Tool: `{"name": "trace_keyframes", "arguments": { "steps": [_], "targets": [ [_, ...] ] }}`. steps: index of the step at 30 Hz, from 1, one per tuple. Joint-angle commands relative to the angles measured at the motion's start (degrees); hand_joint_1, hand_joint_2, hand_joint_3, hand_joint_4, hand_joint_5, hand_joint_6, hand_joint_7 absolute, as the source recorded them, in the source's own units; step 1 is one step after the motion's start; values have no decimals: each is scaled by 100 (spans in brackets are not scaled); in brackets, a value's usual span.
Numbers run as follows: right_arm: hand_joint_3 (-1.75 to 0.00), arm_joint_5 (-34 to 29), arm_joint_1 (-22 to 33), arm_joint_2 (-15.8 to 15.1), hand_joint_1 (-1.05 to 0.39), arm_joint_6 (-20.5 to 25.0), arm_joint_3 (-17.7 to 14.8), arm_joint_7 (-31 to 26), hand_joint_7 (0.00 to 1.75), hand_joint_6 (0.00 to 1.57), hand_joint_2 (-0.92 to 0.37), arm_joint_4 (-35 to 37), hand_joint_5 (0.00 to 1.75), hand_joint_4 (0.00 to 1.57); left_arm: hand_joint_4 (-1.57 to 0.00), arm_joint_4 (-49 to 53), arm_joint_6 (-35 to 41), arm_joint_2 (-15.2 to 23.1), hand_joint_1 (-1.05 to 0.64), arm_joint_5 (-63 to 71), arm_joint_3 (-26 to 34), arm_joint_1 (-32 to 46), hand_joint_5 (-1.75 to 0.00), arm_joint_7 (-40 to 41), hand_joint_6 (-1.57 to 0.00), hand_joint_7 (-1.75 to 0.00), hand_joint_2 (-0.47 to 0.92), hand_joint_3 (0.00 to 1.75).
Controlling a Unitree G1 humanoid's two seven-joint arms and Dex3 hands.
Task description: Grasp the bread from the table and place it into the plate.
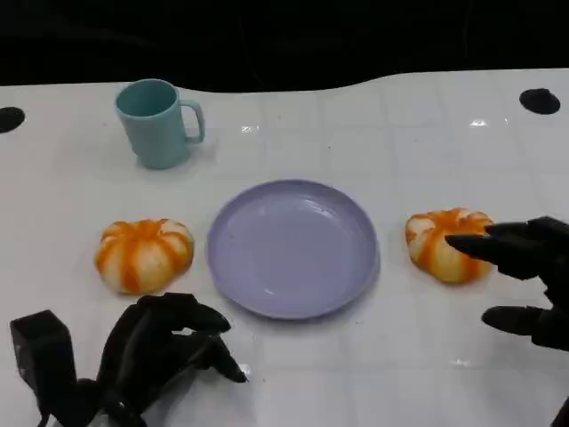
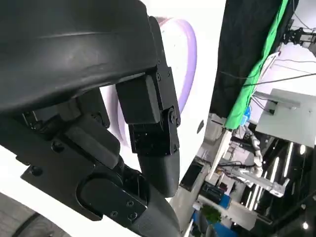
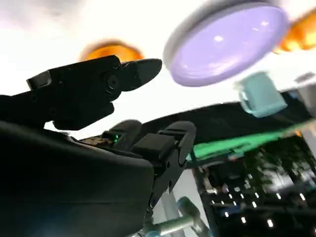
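A lavender plate (image 1: 293, 246) lies empty in the middle of the white table. Two orange-and-cream striped bread rolls flank it: one on the left (image 1: 144, 254), one on the right (image 1: 447, 243). My right hand (image 1: 526, 277) is at the right edge, fingers spread apart, with the upper fingertips just over the right roll's near side and holding nothing. The right wrist view shows its fingers (image 3: 94, 86) in front of that roll (image 3: 109, 51), with the plate (image 3: 228, 42) beyond. My left hand (image 1: 156, 354) rests low at the front left, fingers curled in, below the left roll.
A teal mug (image 1: 158, 123) stands at the back left, handle to the right, and appears as the mug (image 3: 260, 95) in the right wrist view. Two dark round holes (image 1: 540, 100) mark the table's far corners. The table's back edge meets a black backdrop.
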Motion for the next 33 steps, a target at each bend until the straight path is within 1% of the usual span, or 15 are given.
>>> {"name": "trace_keyframes", "arguments": {
  "steps": [1, 4, 7, 10, 13, 21, 26, 33],
  "targets": [
    [0, -403, -158, -242, -39, 391, 46, 60, 0, 29, -84, -256, 19, 8, -157, 70, -71, 79, -105, 36, 18, -37, -61, 23, -157, -23, 69, 0],
    [0, -769, -309, -295, -40, 654, 174, 65, 0, 25, -83, -336, 18, 4, -157, 59, -39, 94, -105, 42, 14, -33, -61, 36, -157, -23, 69, 0],
    [0, -1111, -501, -286, -40, 926, 350, 50, 0, 20, -81, -312, 19, 2, -157, 61, -56, 95, -105, 42, 17, -34, -61, 32, -157, -23, 69, 0],
    [0, -1383, -738, -260, -40, 1122, 562, -3, 0, 18, -80, -144, 21, 1, -157, 76, -79, 93, -105, 37, 27, -39, -61, 27, -157, -23, 69, 0],
    [0, -1561, -953, -257, -41, 1209, 764, -124, 1, 20, -79, 104, 24, 1, -157, 77, -67, 103, -105, 30, 32, -42, -61, 16, -157, -24, 69, 0],
    [0, -1929, -1676, -165, -43, 1357, 1422, -442, 1, 23, -78, 1118, 33, 0, -157, 106, -78, 125, -105, 10, 51, -48, -61, -35, -157, -24, 69, 0],
    [0, -2123, -2197, -64, -44, 1494, 1848, -673, 2, 25, -77, 1959, 37, 5, -157, 107, -61, 124, -105, -2, 60, -44, -61, -26, -157, -23, 69, 0],
    [0, -2145, -2814, 129, -35, 1509, 2316, -1026, 1, 28, -76, 3162, 35, 9, -157, 101, -74, 129, -105, -8, 59, -32, -61, -42, -157, -23, 69, 0]
  ]
}}
